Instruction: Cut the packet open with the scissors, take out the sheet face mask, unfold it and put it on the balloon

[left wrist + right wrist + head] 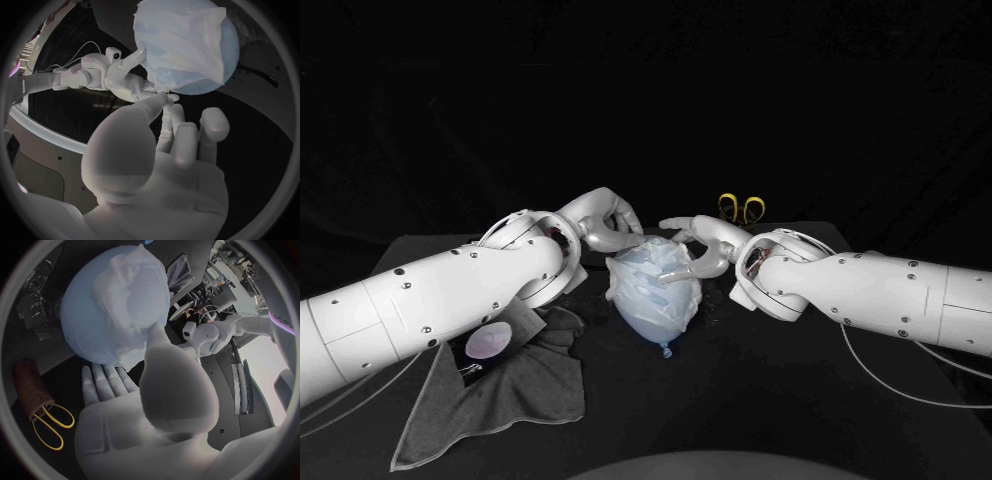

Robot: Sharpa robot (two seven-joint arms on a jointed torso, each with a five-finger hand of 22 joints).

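Head view: my two hands meet over the balloon (658, 322), which lies mid-bench with its knot towards me and the mask (646, 270) draped over its far end. My left hand (600, 225) curls over the balloon's far side and my right hand (697, 245) comes against it from the other side. The scissors (740, 207) stand in a holder behind my right hand, with their yellow handles in sight. A grey cloth (502, 400) sprawls under my left arm, and a pale round object (489, 343) sits on it.

Left wrist view adds the palm side. My left fingers are stretched out and apart, and the thumb tip reaches the balloon's edge close to my right fingers. I cannot tell whether it pinches the mask. The mask hangs in folds across the balloon.

Right wrist view shows my right thumb laid on the mask, with the fingers straight and spread beside the balloon. I cannot tell whether that amounts to a grip. It also shows a brown tube (28, 382) holding the scissors and some clear film (34, 297) on the bench beside the balloon.
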